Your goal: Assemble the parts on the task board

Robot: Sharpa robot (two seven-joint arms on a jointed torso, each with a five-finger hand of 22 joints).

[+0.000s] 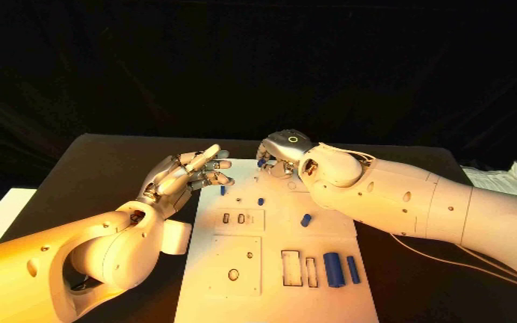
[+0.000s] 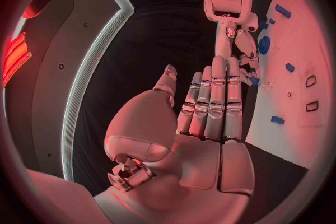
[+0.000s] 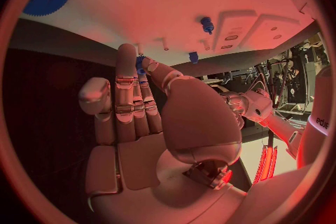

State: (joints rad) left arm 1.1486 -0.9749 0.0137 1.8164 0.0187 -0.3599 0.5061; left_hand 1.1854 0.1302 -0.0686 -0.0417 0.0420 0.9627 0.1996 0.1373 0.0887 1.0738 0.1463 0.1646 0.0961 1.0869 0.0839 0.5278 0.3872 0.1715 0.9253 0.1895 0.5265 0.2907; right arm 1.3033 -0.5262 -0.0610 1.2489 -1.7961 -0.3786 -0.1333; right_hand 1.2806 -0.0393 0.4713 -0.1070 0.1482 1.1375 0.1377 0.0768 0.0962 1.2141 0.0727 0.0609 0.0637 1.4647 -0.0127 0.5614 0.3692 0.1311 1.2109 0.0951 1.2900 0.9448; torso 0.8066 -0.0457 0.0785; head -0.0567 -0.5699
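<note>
Above the flat white plastic task board (image 1: 275, 263), I hold my right robot hand (image 1: 282, 155) pinching a small, rigid blue peg (image 3: 140, 63), light and slippery; left robot hand (image 1: 189, 173) spread, empty beside it.

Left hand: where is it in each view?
Head view: left hand at the task board's far left edge, facing the right hand.
Left wrist view: mid-circle, fingers straight, pointing at the right hand.
Right wrist view: small, beyond the board's edge.
Shared landmark: the task board.
</note>
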